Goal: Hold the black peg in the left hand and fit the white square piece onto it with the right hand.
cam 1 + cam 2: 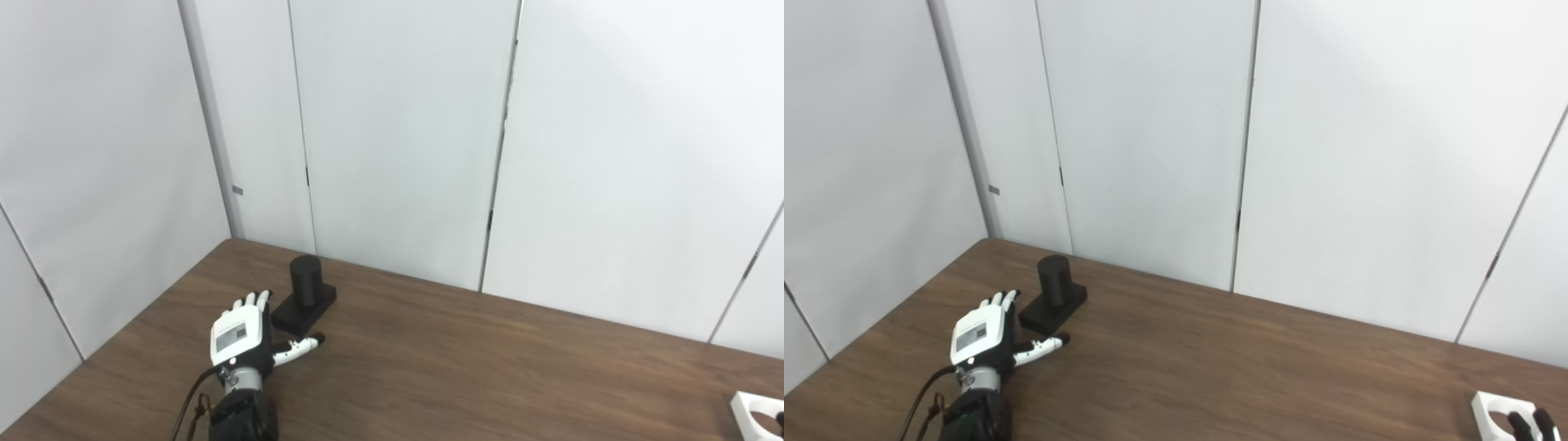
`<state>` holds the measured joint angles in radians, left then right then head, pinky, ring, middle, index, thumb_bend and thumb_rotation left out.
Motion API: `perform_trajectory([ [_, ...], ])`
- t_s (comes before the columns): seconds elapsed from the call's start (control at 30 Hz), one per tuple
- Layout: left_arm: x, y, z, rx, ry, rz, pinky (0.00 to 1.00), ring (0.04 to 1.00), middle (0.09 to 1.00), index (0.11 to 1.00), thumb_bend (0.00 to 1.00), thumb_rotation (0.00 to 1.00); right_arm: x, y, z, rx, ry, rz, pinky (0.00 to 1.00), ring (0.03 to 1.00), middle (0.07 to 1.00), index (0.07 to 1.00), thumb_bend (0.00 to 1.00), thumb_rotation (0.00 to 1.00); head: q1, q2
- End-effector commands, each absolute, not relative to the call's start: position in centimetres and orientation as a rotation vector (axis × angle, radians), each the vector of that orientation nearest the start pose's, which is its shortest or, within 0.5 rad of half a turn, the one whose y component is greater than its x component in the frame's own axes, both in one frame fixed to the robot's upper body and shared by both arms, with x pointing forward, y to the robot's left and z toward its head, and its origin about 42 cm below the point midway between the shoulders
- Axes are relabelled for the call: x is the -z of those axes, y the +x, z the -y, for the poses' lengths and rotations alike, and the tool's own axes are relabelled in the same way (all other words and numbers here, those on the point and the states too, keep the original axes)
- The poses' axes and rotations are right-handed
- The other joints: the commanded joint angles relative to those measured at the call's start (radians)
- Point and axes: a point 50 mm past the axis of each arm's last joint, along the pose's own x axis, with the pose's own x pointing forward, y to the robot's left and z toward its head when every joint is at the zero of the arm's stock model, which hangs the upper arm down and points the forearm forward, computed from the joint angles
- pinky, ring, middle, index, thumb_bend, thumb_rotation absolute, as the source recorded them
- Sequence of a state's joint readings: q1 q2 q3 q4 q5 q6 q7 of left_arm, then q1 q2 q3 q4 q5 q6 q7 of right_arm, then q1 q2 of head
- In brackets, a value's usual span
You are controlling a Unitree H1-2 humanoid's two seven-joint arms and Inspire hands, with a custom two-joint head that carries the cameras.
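The black peg [305, 283] is a short upright cylinder on a flat black base, standing at the far left of the brown table [465, 361]. My left hand [242, 340] lies just near and left of the base, open, with the fingers stretched toward it and the thumb out to the right; it holds nothing. The white square piece [1497, 416] with a round hole lies at the bottom right edge. Only the dark fingertips [1528, 424] of my right hand show there, at the piece; they do not grip it.
White wall panels [398, 141] stand close behind the table and along its left side, forming a corner just beyond the peg. A black cable runs along my left forearm [239, 416].
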<state>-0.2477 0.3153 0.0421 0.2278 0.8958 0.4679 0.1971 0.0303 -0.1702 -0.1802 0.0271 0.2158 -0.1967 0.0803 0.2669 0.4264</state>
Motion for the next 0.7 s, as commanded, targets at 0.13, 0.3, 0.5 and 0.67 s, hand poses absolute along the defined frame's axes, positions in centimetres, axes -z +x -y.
perform_trajectory([
  [0.13,-15.7,37.9,-36.3,-0.571,1.239,-0.230,0.97,0.973,0.971,0.926,0.93,0.72,-6.0,22.9,30.7,0.132,0.083,-0.013,1.00,1.000,0.954,1.000,0.76,0.99,-0.006,0.005],
  [0.3,-15.7,38.6,-36.3,-0.573,1.250,-0.245,0.95,0.964,0.957,0.905,0.92,0.71,-6.3,22.7,30.7,0.122,0.080,-0.027,1.00,1.000,0.956,1.000,0.74,0.99,-0.010,0.009],
  [0.5,-15.6,39.8,-36.4,-0.588,1.254,-0.253,0.92,0.943,0.935,0.867,0.91,0.68,-6.2,22.5,30.7,0.108,0.097,-0.036,1.00,1.000,0.960,1.000,0.74,0.97,-0.012,0.013],
  [0.67,-15.8,40.7,-36.5,-0.573,1.280,-0.264,0.90,0.926,0.909,0.810,0.89,0.68,-6.3,22.3,30.7,0.105,0.095,-0.040,1.00,1.000,0.971,1.000,0.72,0.98,-0.012,0.018],
])
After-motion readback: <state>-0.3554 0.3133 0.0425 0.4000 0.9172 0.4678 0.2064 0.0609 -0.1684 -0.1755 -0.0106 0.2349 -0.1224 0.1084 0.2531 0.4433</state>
